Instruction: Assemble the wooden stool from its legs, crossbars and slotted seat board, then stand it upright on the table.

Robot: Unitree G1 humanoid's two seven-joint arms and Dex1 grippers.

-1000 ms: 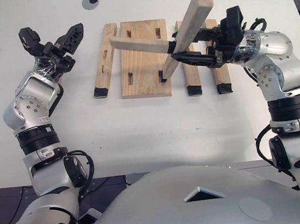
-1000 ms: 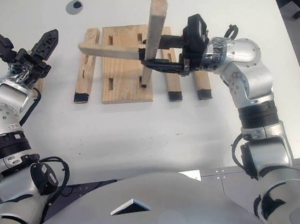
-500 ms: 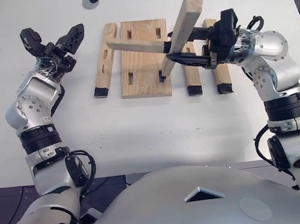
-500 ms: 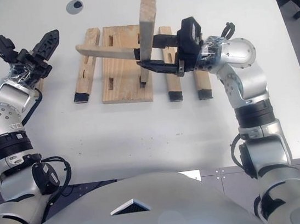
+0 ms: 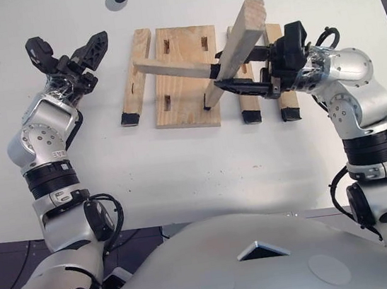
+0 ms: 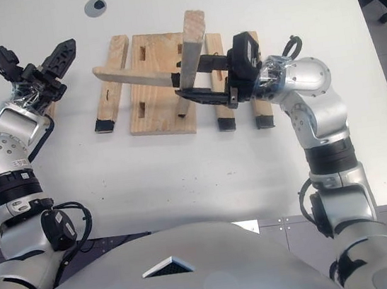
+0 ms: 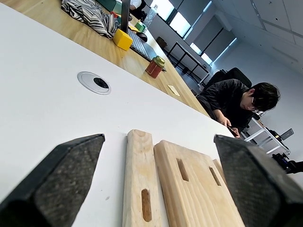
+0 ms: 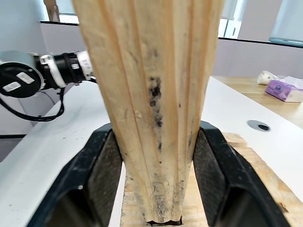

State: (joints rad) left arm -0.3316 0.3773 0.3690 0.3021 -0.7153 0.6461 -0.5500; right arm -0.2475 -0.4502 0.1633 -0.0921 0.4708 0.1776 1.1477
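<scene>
Right gripper (image 5: 232,72) clamps a tilted pale wooden leg (image 5: 246,27) (slim wooden crossbar (image 5: 169,67) attached); whether its foot is seated is unclear. Left gripper (image 5: 67,48) gapes wide, empty.

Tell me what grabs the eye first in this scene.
The right gripper is clamped on a wooden leg that stands tilted above the table, its lower end down at the slotted seat board. A crossbar juts from that leg toward the robot's left, across the board. At the table's left side the left gripper is raised, open and holding nothing.
</scene>
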